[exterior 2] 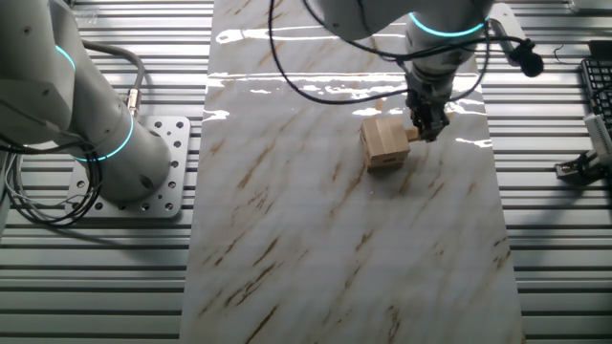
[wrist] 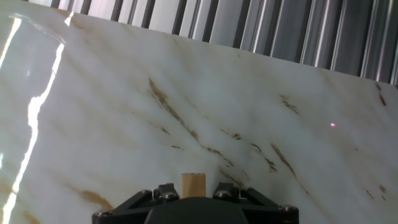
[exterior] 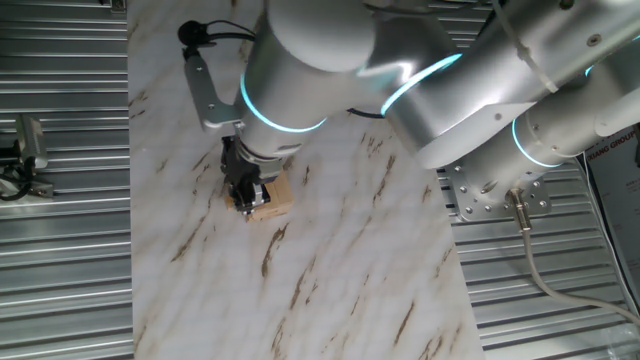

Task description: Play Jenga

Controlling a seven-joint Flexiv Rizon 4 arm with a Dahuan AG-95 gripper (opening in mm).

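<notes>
A: Sitting on the marble desk (exterior 2: 316, 239), the Jenga (exterior 2: 384, 143) stack lies toward its far end.

B: And the tool (exterior 2: 424, 127)?

A: Its fingers are clamped on one block (wrist: 193, 185) sticking out of that stack's side.

Marble-patterned tabletop (exterior 2: 335, 248), ribbed metal surround (exterior: 60, 250)
</notes>
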